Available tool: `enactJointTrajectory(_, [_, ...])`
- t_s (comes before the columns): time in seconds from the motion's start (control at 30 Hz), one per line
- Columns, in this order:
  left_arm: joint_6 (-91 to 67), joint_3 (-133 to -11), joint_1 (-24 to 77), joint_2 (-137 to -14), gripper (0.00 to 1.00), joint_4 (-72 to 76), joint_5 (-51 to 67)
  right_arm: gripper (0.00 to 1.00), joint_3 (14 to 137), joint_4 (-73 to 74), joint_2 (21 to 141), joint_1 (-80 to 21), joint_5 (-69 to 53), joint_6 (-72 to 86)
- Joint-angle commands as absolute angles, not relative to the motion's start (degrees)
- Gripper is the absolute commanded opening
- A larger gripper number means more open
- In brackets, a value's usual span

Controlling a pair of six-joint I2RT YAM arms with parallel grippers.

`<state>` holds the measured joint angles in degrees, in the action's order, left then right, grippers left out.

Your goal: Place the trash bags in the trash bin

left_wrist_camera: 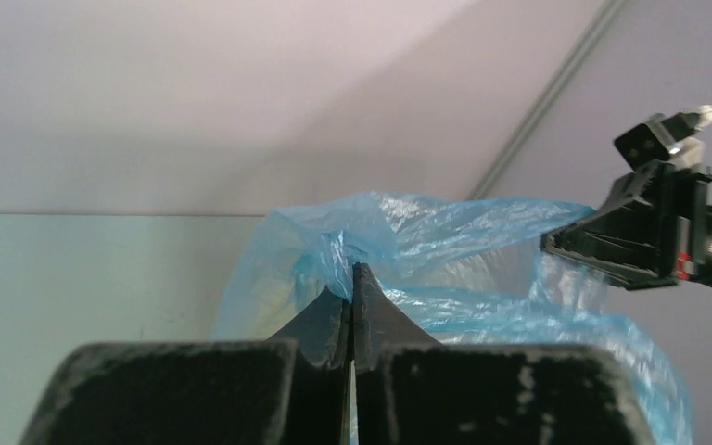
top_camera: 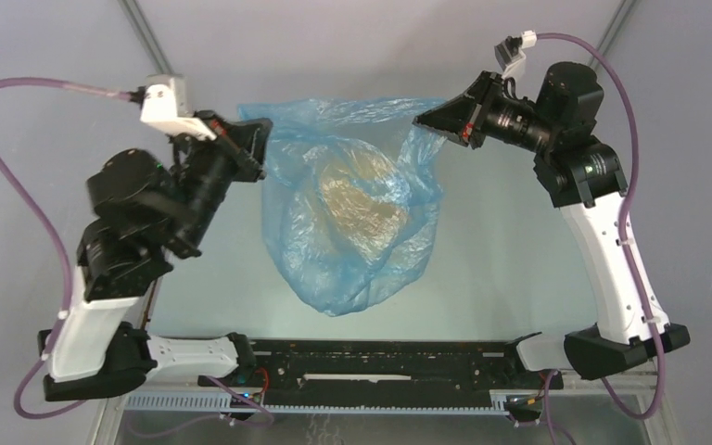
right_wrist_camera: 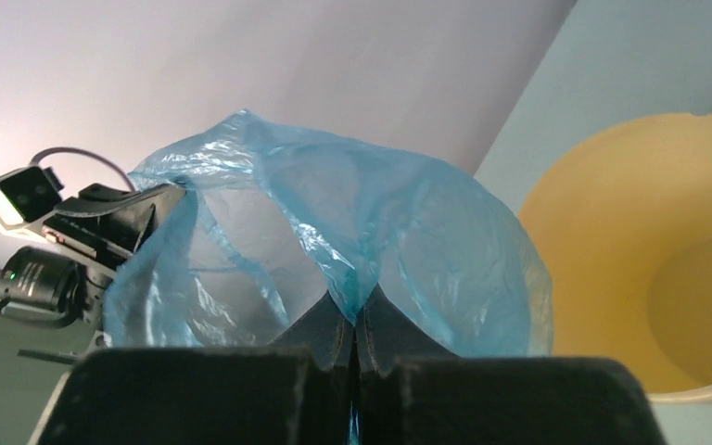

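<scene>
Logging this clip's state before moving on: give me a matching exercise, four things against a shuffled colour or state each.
Things:
1. left pincer
2. right pincer
3. trash bag
4. trash bin

States:
A. pale yellow-tan, mouth open
B. shut on the bag's edge, at the left of the top view
C. light blue, translucent, stretched between both pincers
D. shut on the bag's edge, at the right of the top view

Pairs: 1-B, 2-D, 3-C, 4-A

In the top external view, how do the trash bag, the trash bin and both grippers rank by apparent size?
1. blue trash bag
2. trash bin, seen blurred through the bag
3. left gripper and right gripper: alike, not ranked
</scene>
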<state>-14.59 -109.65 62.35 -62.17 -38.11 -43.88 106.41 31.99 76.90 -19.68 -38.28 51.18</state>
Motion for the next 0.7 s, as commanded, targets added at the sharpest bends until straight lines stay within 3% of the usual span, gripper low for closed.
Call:
enactJointTrajectory(0.0, [-14.86, -115.54, 56.73, -65.59, 0.00, -39.46, -37.57, 0.00, 110.18, 28.31, 78.22, -18.46, -40.96, 53.75])
enactJointTrajectory(0.37, [-12.13, -136.86, 50.52, -75.63, 0.00, -41.87, -28.45, 0.00, 126.46, 27.94, 86.68, -18.13, -42.53, 58.13])
enactJointTrajectory(0.67, [-15.75, -133.10, 43.26, -76.35, 0.00, -39.41, -21.80, 0.00, 128.22, 27.26, 90.82, -14.67, -43.89, 58.29])
